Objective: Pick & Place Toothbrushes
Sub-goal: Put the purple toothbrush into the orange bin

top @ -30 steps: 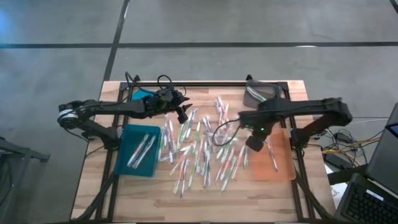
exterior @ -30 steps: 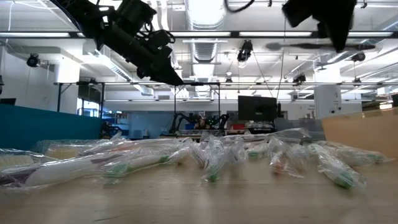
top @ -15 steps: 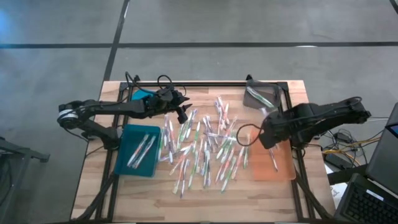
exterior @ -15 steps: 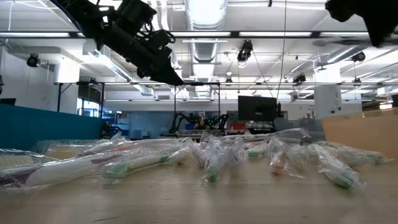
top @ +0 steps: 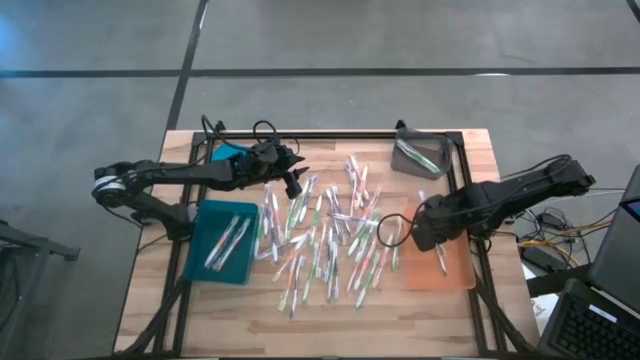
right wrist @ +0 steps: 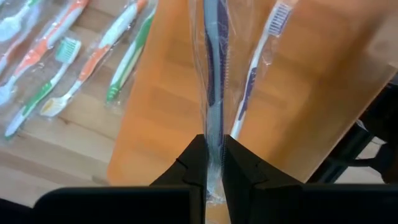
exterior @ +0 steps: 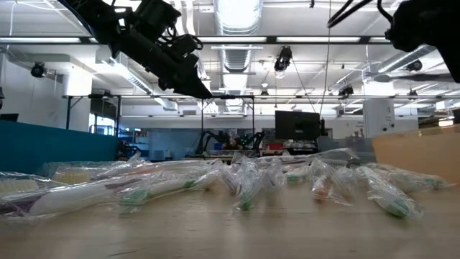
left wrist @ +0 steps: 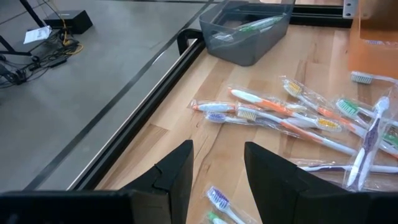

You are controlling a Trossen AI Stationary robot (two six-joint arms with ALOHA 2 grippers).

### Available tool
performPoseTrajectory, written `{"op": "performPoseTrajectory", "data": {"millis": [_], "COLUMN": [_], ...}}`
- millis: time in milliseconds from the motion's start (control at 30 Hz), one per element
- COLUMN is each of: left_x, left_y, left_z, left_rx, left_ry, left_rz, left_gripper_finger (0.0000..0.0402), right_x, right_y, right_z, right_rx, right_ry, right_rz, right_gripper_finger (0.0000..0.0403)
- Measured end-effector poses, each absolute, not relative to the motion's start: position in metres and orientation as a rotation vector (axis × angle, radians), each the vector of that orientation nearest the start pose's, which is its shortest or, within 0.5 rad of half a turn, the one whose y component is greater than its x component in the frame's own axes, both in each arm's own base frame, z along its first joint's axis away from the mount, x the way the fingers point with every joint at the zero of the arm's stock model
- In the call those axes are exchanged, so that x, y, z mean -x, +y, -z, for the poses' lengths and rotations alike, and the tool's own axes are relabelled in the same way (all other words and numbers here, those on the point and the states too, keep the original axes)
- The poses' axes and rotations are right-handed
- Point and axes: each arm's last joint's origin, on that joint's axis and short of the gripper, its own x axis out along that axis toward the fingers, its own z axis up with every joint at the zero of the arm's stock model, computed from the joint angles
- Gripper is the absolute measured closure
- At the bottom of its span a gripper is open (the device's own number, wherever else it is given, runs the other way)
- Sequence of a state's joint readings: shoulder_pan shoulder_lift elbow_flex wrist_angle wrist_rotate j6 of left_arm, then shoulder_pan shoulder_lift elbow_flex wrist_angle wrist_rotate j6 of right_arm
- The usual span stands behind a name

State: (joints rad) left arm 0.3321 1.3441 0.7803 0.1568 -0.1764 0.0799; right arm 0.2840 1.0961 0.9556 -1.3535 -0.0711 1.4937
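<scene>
Dozens of wrapped toothbrushes (top: 325,235) lie scattered flat on the wooden table, also seen in the low view (exterior: 244,183). My right gripper (top: 425,228) hovers over the left edge of the orange tray (top: 450,270), shut on a dark-blue toothbrush in a clear wrapper (right wrist: 211,68). One white-and-purple toothbrush (right wrist: 261,68) lies in that tray. My left gripper (top: 292,180) waits, open, above the pile's far left corner (left wrist: 217,171). The teal tray (top: 225,240) holds a few toothbrushes; the grey tray (top: 420,155) holds a green one. My right gripper pinches the wrapped dark-blue toothbrush between its two fingers (right wrist: 239,171) at one end of the wrapper (right wrist: 213,146). The fingers point down across the level toothbrush, which reaches out sideways past the fingertips over the orange tray. Its far end is clear of the tray.
A black cable loop (top: 388,228) hangs beside the right gripper. The black frame rail (left wrist: 155,74) runs along the table's far edge near the left gripper. Bare wood (top: 330,325) lies along the near edge. Cables and gear sit off the table's right side (top: 560,240).
My right gripper, shut on the toothbrush, has moved from over the pile's right side toward the table's right edge, to above the orange tray, then come down a little. The left arm has kept still.
</scene>
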Motion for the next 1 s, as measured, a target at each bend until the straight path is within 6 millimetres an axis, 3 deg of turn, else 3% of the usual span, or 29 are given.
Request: {"op": "performPoseTrajectory", "data": {"millis": [600,1000], "left_x": [-0.271,-0.271], "left_y": [0.099,0.099], "left_z": [-0.242,-0.242], "left_rx": [-0.067,-0.067], "left_ry": [0.435,0.435], "left_rz": [-0.48,-0.48], "left_gripper_finger": [0.0252,0.0252], "right_x": [-0.151,-0.147], "right_y": [0.048,0.049], "right_z": [-0.223,-0.213], "right_rx": [-1.07,-1.089], "right_ry": [1.413,1.433], "right_rz": [0.819,0.858], "right_gripper_finger": [0.038,0.038]}}
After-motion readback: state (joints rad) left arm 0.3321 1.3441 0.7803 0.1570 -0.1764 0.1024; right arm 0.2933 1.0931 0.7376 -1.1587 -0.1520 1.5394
